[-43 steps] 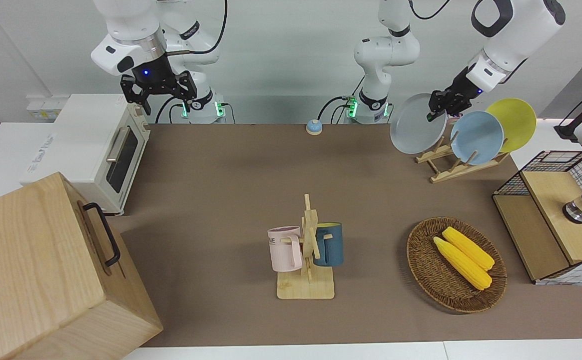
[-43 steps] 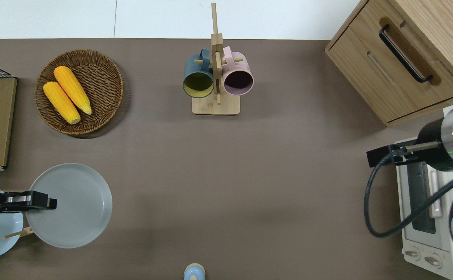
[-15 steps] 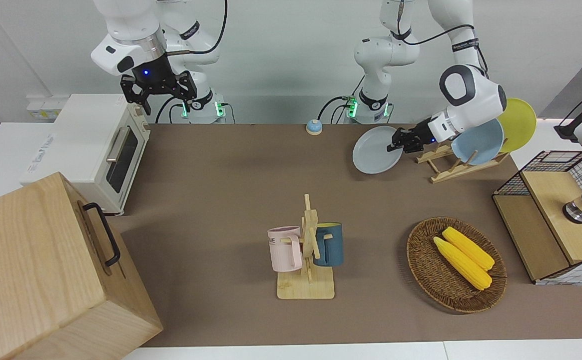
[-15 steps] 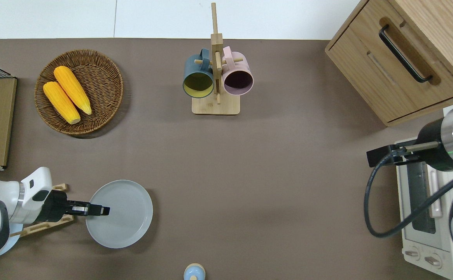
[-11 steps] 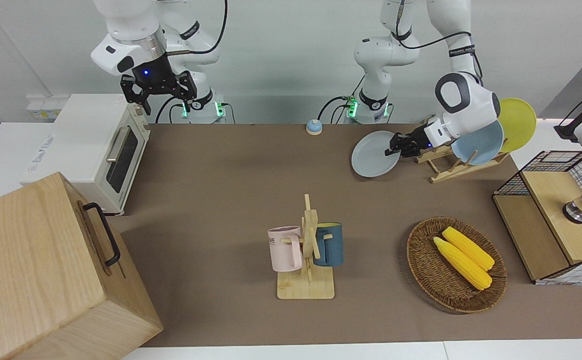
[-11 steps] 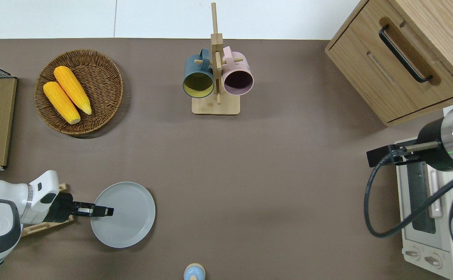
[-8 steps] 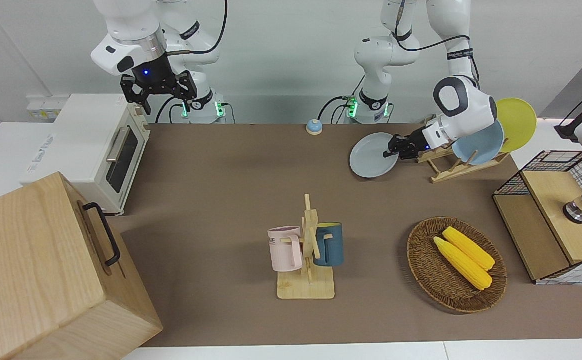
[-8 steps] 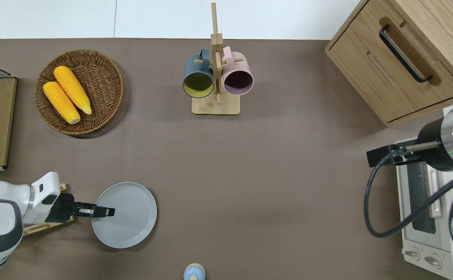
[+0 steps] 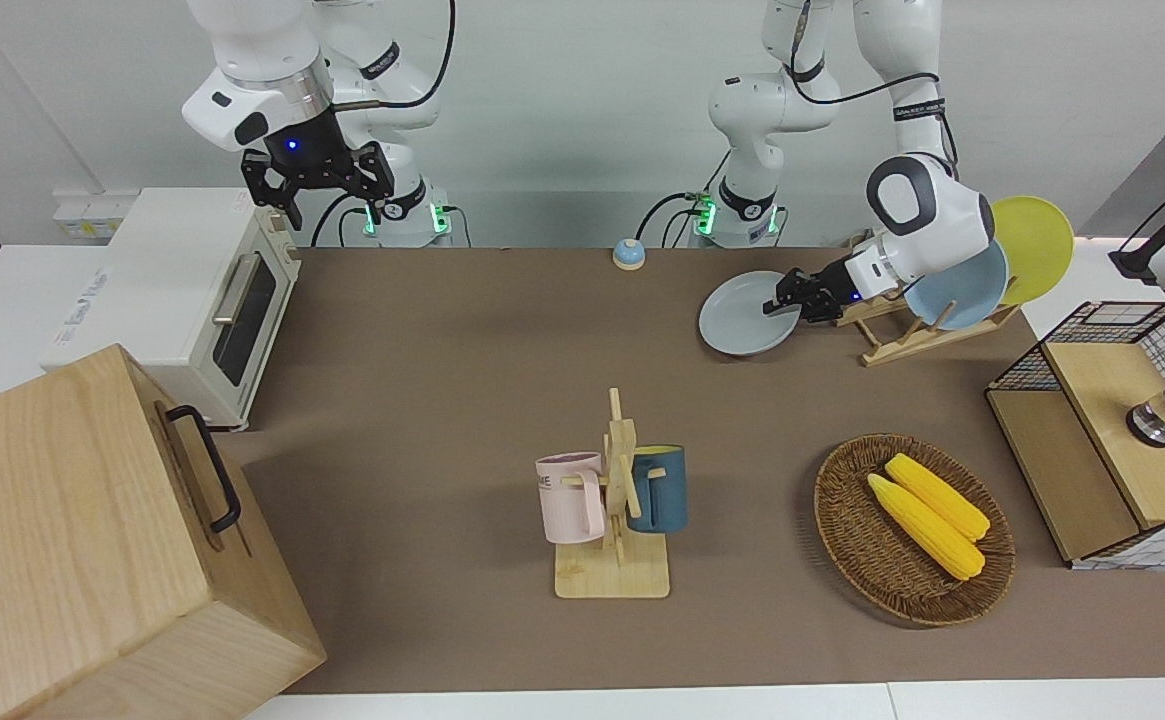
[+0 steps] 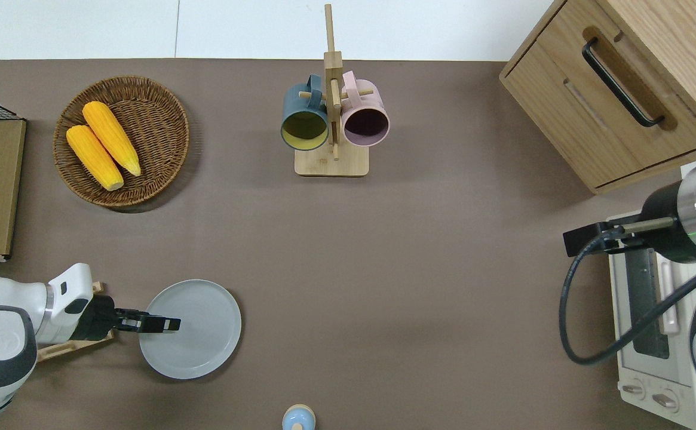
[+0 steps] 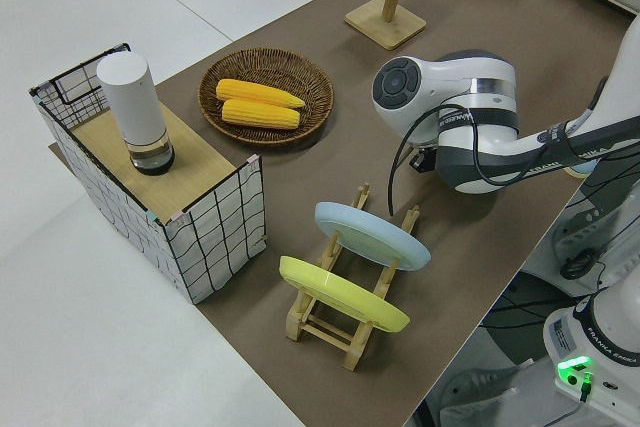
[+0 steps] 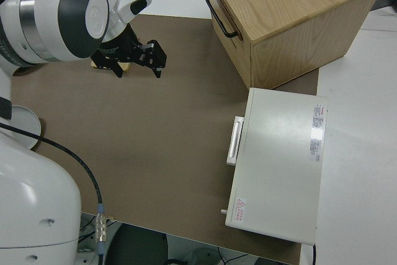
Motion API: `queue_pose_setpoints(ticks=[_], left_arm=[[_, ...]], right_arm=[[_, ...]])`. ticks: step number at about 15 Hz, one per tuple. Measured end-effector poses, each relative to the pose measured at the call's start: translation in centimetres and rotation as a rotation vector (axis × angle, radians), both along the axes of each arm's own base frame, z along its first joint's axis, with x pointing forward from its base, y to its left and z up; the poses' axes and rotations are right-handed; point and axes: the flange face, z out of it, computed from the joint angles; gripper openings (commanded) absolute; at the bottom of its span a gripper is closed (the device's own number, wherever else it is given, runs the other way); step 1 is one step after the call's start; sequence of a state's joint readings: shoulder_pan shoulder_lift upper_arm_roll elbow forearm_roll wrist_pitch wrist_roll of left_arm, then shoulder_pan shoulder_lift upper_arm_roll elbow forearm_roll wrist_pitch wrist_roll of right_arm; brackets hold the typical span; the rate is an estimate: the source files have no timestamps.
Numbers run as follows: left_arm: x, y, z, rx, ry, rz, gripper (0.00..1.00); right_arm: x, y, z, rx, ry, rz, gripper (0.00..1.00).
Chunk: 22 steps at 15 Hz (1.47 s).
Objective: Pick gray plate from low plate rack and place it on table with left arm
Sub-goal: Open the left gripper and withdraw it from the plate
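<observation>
Gray plate [image 10: 195,328] sits low and about flat on the table [image 10: 383,269], just beside the low plate rack [image 9: 902,335], toward the right arm's end of it. Left gripper [image 10: 165,324] is at the plate's rim nearest the rack, fingers opening to release that edge. Right arm parked, its gripper [image 9: 314,180] spread wide and holding nothing.
</observation>
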<state>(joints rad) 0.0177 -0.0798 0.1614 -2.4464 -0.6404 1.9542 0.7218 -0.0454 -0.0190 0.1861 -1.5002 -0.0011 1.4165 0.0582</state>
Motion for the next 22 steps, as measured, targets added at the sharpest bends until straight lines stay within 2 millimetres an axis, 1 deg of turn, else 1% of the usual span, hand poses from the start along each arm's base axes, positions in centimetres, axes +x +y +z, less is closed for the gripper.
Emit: queue_pose_setpoints(ticks=[1,3,5,10,13,17,19,22], left_arm=[[0.1,0.0,0.0,0.001,-0.003,0.000,0.99],[0.3,0.0,0.3,0.009,-0.013,-0.002,0.99],[0.9,0.1,1.0,0.026,-0.033,-0.016,0.99],[3.3,0.5,4.3,0.110,-0.059,-0.013,0.99],[4.7,0.4,6.7,0.148,-0.076,-0.006,0.99],[6.1,0.4,10.3,0.235,-0.090,0.006,0.99],[6.8,0.2,12.8,0.291,-0.092,0.019,0.99],[7.8,-0.4,17.6,0.384,-0.102,0.053,0.99]], right_arm=[[0.0,0.0,0.0,0.000,0.000,0.000,0.990],[0.0,0.0,0.0,0.000,0.000,0.000,0.987],[0.0,0.0,0.0,0.000,0.000,0.000,0.990],[0.0,0.0,0.0,0.000,0.000,0.000,0.990],[0.0,0.0,0.0,0.000,0.000,0.000,0.990],[0.0,0.0,0.0,0.000,0.000,0.000,0.987],[0.0,0.0,0.0,0.000,0.000,0.000,0.990],[0.0,0.0,0.0,0.000,0.000,0.000,0.987]])
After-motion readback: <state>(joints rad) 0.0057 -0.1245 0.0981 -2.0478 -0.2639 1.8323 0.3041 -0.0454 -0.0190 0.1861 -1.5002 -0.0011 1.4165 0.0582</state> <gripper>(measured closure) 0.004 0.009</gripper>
